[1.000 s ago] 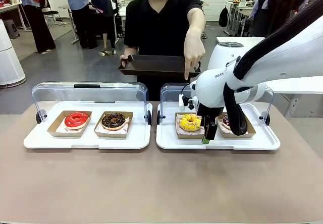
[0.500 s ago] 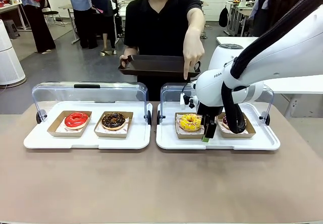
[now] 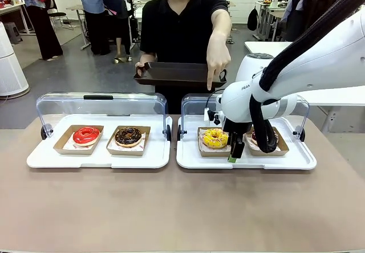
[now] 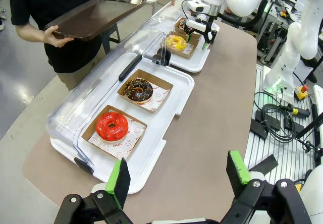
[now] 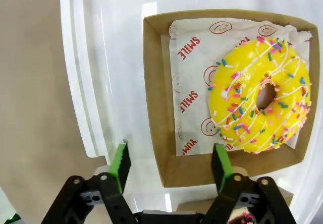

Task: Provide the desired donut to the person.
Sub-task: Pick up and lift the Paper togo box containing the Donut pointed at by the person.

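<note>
Your right gripper [image 5: 170, 149] is closing over the box [image 5: 153, 82] corner; close skewed and you may tip the donut [image 5: 237, 103] out.

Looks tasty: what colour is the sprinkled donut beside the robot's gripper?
The ring donut is yellow-iced, with white drizzle and coloured sprinkles; clearest in the right wrist view.

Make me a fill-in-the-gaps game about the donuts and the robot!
1. The donut nearest the right gripper has ___ icing with sprinkles.
2. The right gripper's jaws are ___.
3. The red donut sits in the white tray on the robot's ___ side.
4. The person's hand points down with one ___.

Missing words: yellow; closing; left; finger.
</note>
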Controlling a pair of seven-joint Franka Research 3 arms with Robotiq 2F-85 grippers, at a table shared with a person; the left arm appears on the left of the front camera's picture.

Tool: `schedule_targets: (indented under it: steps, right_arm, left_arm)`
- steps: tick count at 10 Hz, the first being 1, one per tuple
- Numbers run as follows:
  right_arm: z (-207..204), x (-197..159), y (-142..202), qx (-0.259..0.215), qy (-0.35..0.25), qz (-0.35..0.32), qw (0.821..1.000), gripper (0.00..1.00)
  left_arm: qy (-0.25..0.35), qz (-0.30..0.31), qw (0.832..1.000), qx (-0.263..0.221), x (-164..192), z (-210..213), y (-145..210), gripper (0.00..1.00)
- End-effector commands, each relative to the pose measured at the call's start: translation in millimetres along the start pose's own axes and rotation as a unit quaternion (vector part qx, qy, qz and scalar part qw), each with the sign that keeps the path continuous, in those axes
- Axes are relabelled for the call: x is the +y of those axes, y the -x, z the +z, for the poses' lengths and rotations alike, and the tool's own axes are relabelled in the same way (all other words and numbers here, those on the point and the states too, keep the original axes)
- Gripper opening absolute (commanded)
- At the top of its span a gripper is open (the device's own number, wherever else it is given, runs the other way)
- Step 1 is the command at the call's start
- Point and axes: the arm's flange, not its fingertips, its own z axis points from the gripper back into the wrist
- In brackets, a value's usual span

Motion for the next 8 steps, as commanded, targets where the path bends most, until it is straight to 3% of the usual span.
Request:
schedule_targets:
  steps: [1, 2, 8]
  right_arm:
    - [-3.9, -8.4, -2.1, 0.002, 0.009, 0.005, 1.000, 0.09]
    - [-3.9, -8.2, -2.4, 0.001, 0.010, 0.006, 1.000, 0.00]
    - [-0.6, -2.9, -4.6, 0.002, 0.011, 0.018, 1.000, 0.00]
  left_arm:
    - [0.001, -0.001, 1.000, -0.007, -0.7, 0.5, -0.1, 1.00]
    - [0.001, -0.001, 1.000, -0.007, -0.7, 0.5, -0.1, 1.00]
    - [0.001, -0.001, 1.000, -0.007, -0.7, 0.5, -0.1, 1.00]
